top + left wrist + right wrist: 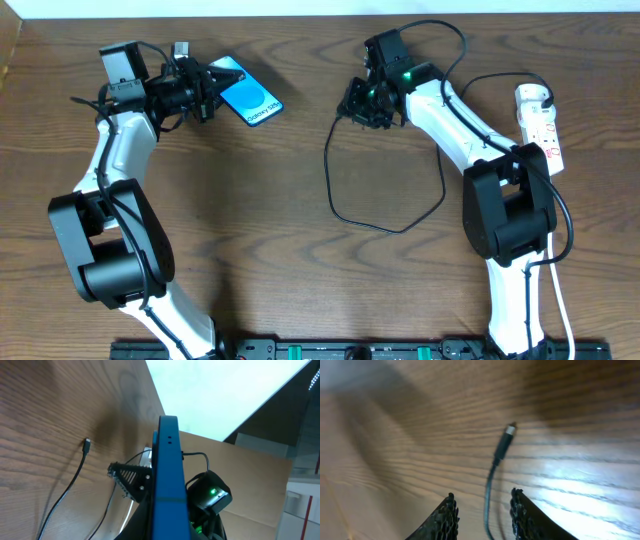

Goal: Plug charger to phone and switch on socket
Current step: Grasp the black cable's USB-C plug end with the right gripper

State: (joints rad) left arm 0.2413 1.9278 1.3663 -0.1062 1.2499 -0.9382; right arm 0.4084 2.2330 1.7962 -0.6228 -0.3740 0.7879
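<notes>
My left gripper is shut on the phone, holding it off the table at the back left with its cyan screen up. The left wrist view shows the phone edge-on as a blue bar between the dark jaws. The charger's thin black cable loops across the table's middle. Its plug tip lies flat on the wood. My right gripper is low over the cable just behind the tip. Its fingers stand apart on either side of the cable without touching it. The socket lies at the far right.
A white adapter sits at the socket's far end. A thicker white cord runs down the right side past my right arm's base. In the left wrist view the right gripper shows beyond the phone, near the plug tip.
</notes>
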